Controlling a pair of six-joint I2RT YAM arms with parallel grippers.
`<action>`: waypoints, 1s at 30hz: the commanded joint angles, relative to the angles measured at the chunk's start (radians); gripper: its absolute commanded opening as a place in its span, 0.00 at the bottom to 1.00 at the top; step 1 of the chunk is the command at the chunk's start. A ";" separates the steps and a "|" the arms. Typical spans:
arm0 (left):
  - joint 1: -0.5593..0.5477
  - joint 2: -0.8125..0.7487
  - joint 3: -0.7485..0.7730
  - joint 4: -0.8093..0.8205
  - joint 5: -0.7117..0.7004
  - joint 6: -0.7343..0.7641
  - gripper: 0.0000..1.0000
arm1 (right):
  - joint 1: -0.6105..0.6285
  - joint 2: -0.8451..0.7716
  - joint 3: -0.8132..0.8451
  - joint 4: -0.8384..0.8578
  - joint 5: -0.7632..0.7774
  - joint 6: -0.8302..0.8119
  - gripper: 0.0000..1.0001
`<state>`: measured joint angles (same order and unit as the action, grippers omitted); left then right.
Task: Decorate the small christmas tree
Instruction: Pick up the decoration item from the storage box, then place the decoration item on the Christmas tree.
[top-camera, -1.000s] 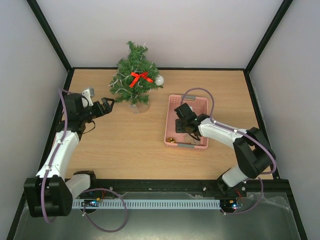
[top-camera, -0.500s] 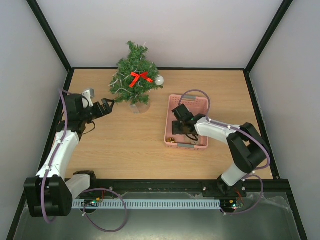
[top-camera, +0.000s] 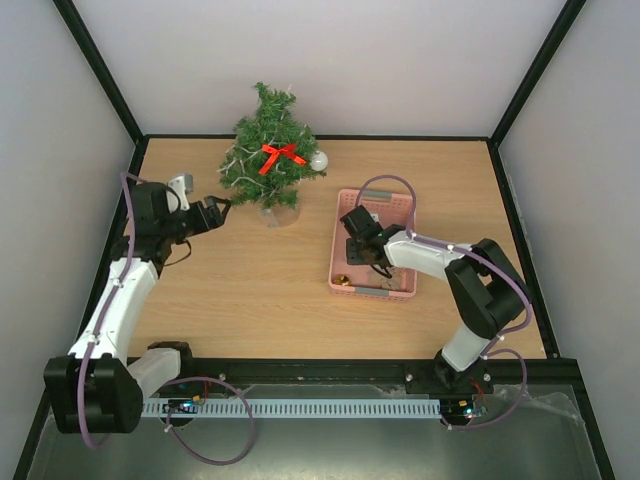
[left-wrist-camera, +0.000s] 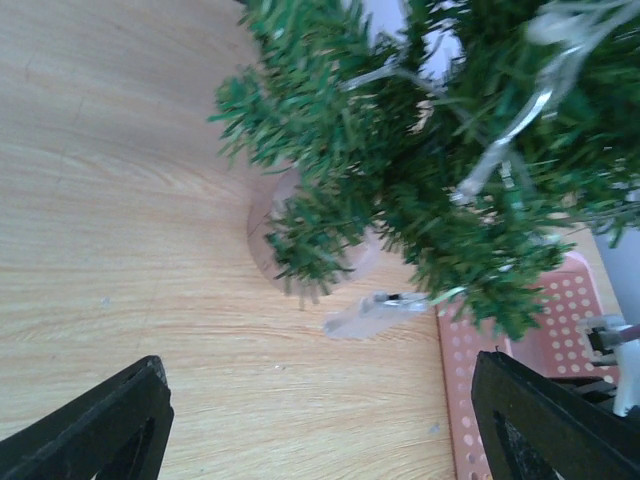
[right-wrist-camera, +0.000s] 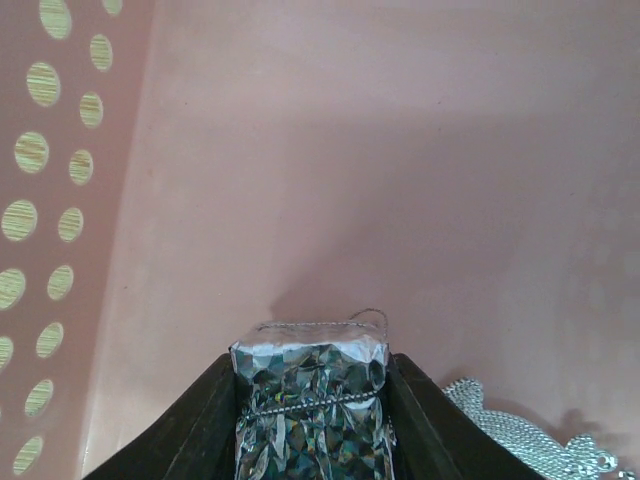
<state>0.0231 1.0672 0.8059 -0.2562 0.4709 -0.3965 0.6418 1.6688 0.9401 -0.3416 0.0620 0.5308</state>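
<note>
Fingers of right gripper clamped on silver ornament inside pink basket.
Beside small christmas tree, left gripper spread wide, empty.

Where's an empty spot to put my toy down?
The wide bare wood in front of the tree, left of the pink basket; a strip right of the basket. Crowded: inside the basket, around the tree.

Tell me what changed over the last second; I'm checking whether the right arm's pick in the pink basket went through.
The right gripper slid a little leftward in the top view inside the pink basket, and its jaws closed on a silver faceted box ornament. The left gripper stayed open beside the small christmas tree, barely shifting. Tree and basket did not move.
</note>
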 joint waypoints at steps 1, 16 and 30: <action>-0.043 -0.017 0.081 -0.066 -0.012 0.032 0.82 | 0.001 -0.043 0.006 -0.034 0.061 -0.031 0.35; -0.202 -0.083 0.211 -0.110 0.186 -0.022 0.76 | 0.106 -0.398 0.086 -0.037 0.038 -0.223 0.37; -0.410 -0.010 0.244 0.055 0.362 -0.177 0.81 | 0.350 -0.621 -0.027 0.333 -0.079 -0.493 0.36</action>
<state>-0.3508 1.0267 1.0237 -0.2497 0.7509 -0.5209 0.9424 1.0657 0.9382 -0.1295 0.0025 0.1303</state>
